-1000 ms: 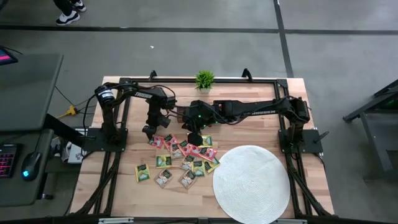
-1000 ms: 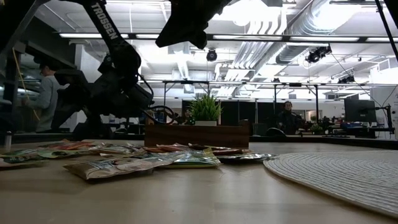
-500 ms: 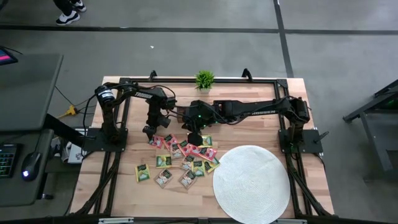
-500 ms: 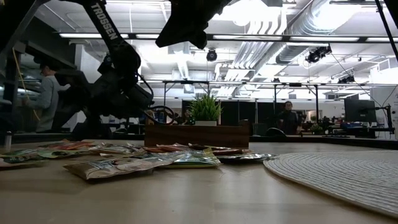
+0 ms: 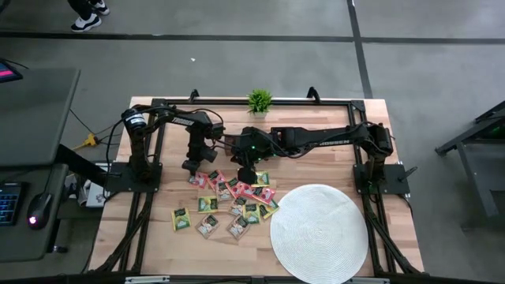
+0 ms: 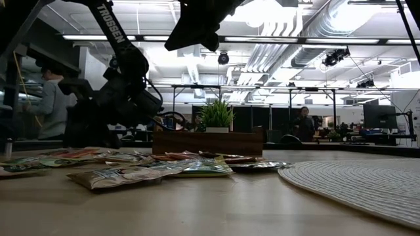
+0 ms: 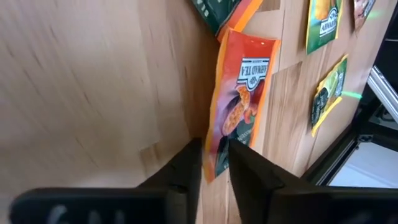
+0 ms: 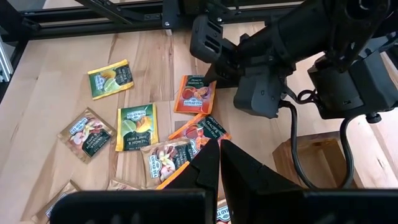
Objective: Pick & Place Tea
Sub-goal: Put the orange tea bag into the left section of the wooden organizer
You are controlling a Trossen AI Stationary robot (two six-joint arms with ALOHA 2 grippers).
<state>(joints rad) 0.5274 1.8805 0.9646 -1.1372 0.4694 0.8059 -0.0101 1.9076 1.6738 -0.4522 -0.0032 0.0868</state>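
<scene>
The high view looks straight down from well above, taking in the whole table [image 5: 126, 244], both arms and the floor around. The low view sits at tabletop height, facing level across the packets [image 6: 125, 174] toward the plant [image 6: 216, 115] — both also seen from above. Each wrist view looks past its own fingers — the left very close on the wood, the right from farther off.

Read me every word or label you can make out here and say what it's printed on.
"AHMAD TEA": on the orange packet that the left tool is pinching at its edge.
"AHMAD": on the green packet nearby; the rest is cut off.
"TROSSEN": on the arm in the low view.
Packet labels in the right wrist view and the high view: too small to read.
</scene>
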